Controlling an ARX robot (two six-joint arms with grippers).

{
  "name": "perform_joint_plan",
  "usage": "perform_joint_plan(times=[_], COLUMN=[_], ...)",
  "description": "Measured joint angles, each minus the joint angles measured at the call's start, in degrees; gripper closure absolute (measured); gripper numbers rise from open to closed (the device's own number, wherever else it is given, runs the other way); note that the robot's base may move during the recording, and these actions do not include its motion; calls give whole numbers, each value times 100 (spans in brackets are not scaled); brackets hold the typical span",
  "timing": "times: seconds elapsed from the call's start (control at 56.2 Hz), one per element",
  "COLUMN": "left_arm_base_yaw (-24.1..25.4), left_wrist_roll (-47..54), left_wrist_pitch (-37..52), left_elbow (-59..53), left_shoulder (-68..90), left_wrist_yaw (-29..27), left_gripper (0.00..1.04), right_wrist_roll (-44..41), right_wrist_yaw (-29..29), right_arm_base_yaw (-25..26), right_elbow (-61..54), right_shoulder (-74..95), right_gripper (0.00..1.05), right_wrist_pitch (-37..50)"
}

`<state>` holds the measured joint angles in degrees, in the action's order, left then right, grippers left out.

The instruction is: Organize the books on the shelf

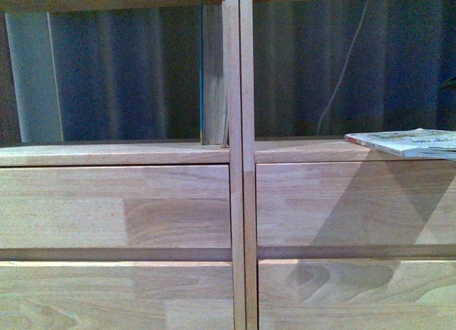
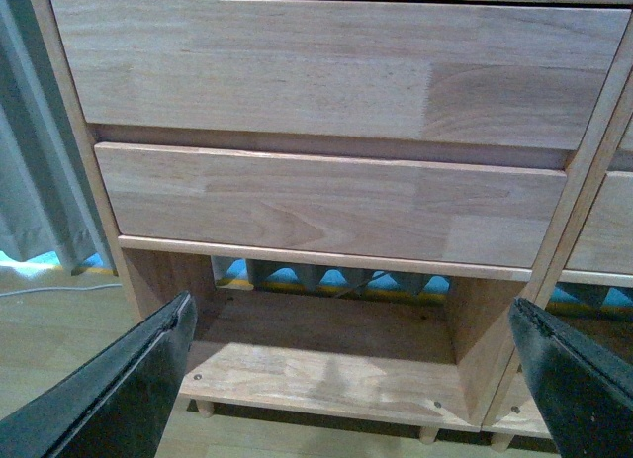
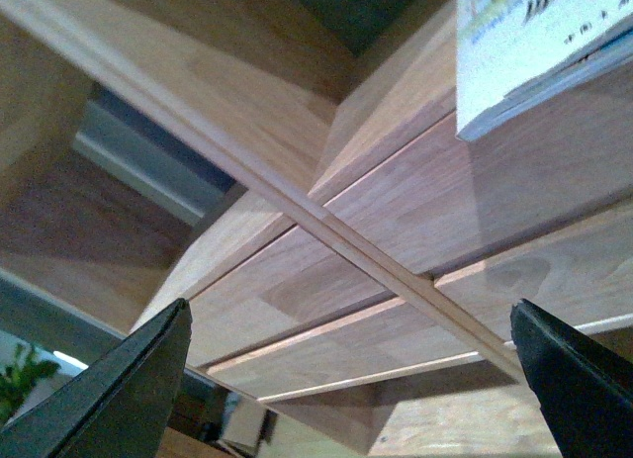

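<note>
My left claw [image 2: 351, 310] and right claw [image 3: 351, 308] gape wide, empty. The slim magazine [image 1: 410, 142] lies flat, overhanging the right ledge of the shelf [image 1: 128, 155]; light and floppy, I judge, best pinched at that overhang

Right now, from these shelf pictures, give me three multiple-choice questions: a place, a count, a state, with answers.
1. Where does the tan book stand? A. In the left bay, beside the divider. B. Flat on a drawer. C. At the right bay's far end.
2. How many drawer fronts does the front view show? A. Two. B. Four. C. Six.
3. How is the magazine placed? A. Upright. B. Lying flat. C. Held in a gripper.
Answers: 1 A, upright next to the divider; 2 B, two per bay; 3 B, flat on the right bay's shelf board.
</note>
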<state>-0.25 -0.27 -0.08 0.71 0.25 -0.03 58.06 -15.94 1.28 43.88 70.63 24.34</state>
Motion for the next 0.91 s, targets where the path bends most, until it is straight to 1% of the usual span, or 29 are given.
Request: perform_joint_plan(times=[0.232, 0.392, 0.588, 0.784, 0.801, 0.873, 0.908], left_arm_base_yaw=[0, 0, 0, 0, 0, 0, 0], left_wrist_roll=[0, 0, 0, 0, 0, 0, 0], left_wrist_pitch=[0, 0, 0, 0, 0, 0, 0], left_elbow=[0, 0, 0, 0, 0, 0, 0], left_shoulder=[0, 0, 0, 0, 0, 0, 0], left_wrist_yaw=[0, 2, 2, 2, 2, 0, 2], left_gripper=[7, 7, 7, 7, 7, 7, 7], right_wrist_roll=[555, 728, 909, 911, 916, 935, 942], right_wrist_yaw=[400, 566, 769, 890, 905, 979, 1016], right_arm_base_yaw=[-35, 144, 466, 538, 531, 505, 483], right_elbow=[979, 1493, 1851, 2061, 2081, 2155, 2203], right_shoulder=[1067, 1572, 1991, 2083, 2083, 2085, 2098], right_gripper=[7, 7, 7, 7, 7, 16, 23], right_wrist_pitch=[57, -52, -175, -275, -278, -315, -334])
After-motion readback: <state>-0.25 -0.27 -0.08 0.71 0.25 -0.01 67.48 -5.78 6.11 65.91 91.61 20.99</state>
